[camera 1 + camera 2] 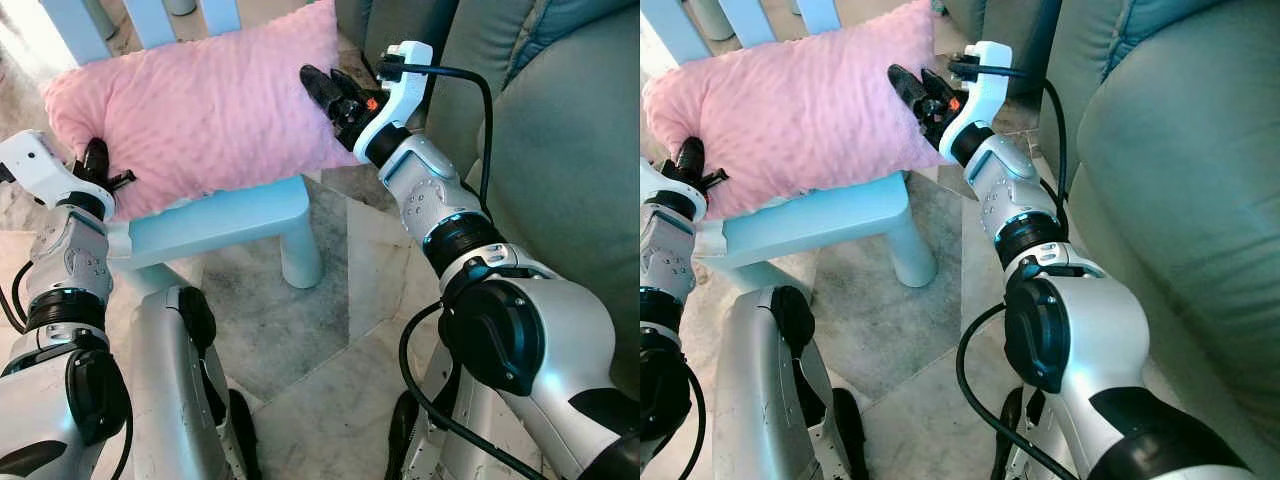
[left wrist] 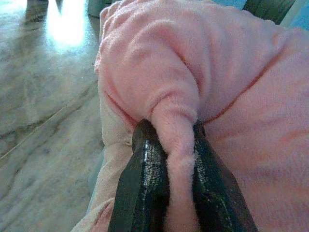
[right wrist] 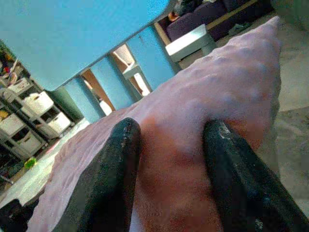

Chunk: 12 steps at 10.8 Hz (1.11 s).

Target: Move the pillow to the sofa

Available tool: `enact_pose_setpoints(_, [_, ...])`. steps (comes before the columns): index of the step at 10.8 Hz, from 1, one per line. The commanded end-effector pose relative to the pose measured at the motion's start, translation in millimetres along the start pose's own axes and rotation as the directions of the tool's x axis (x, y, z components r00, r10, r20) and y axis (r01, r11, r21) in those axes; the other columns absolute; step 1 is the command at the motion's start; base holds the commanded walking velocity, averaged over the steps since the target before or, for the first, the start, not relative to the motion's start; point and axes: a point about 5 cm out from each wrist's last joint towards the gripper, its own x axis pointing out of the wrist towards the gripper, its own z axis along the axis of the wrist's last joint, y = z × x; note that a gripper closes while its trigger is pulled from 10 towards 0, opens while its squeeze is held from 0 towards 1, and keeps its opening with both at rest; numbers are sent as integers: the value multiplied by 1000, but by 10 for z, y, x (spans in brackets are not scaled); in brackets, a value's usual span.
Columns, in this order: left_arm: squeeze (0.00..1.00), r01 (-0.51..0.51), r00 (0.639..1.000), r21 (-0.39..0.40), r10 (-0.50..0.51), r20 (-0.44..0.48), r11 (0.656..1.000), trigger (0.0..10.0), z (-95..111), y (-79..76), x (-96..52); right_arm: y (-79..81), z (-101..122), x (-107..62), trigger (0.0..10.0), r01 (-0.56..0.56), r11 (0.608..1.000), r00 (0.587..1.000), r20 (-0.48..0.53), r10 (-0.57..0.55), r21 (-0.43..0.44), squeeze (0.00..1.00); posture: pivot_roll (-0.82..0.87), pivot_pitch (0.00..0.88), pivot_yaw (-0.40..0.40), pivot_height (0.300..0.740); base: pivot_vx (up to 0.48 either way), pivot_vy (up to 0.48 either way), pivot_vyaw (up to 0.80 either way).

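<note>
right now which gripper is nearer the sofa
Right. The right gripper clamps the pink pillow's end beside the sofa; the left gripper pinches its far end.

Grey marble floor (image 1: 300,340), light blue chair (image 1: 220,225), bright glare on tiles

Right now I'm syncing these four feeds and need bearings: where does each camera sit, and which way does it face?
Left eye, head: looks down at the fuzzy pink pillow on the pale blue chair; both silver arms show.
Right eye, head: same scene, more grey-green sofa.
Left wrist: along left gripper, jaws pinching a pillow fold.
Right wrist: along right gripper, jaws astride the pillow edge.
All four share the pillow.
</note>
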Motion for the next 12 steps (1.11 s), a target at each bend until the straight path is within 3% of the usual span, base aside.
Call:
enact_pose_setpoints(1, [0, -28, 999, 6, 29, -39, 1000, 0, -104, 78, -44, 75, -76, 23, 0, -52, 998, 998, -39, 51, -32, 0, 196, 358, 20, 319, 0, 0, 0])
enact_pose_setpoints(2, [0, -28, 999, 5, 28, -38, 1000, 0, -103, 77, -43, 61, -157, 1, 10000, -35, 993, 995, -100, 23, -113, 0, 196, 358, 20, 319, 0, 0, 0])
enact_pose_setpoints(4, [0, -28, 999, 7, 28, -37, 1000, 0, -100, 74, -42, 29, -236, -39, 10000, -24, 980, 988, -153, -6, -197, 0, 194, 361, 20, 319, 0, 0, 0])
enact_pose_setpoints(6, [0, -29, 999, 6, 29, -37, 1000, 0, -102, 71, -41, -2, -259, -61, 10000, -2, 976, 985, -168, -35, -216, 0, 194, 363, 19, 319, 0, 0, 0])
enact_pose_setpoints(7, [0, -31, 999, 5, 31, -37, 1000, 0, -103, 73, -42, -25, -262, -75, 10000, 16, 978, 985, -166, -52, -210, 1000, 195, 362, 19, 319, 0, 0, 0])
enact_pose_setpoints(12, [0, -36, 999, 6, 36, -40, 999, 0, -116, 82, -47, -119, -189, -102, 10000, 120, 934, 977, -126, -171, -337, 1000, 193, 364, 17, 319, 0, 0, 0])
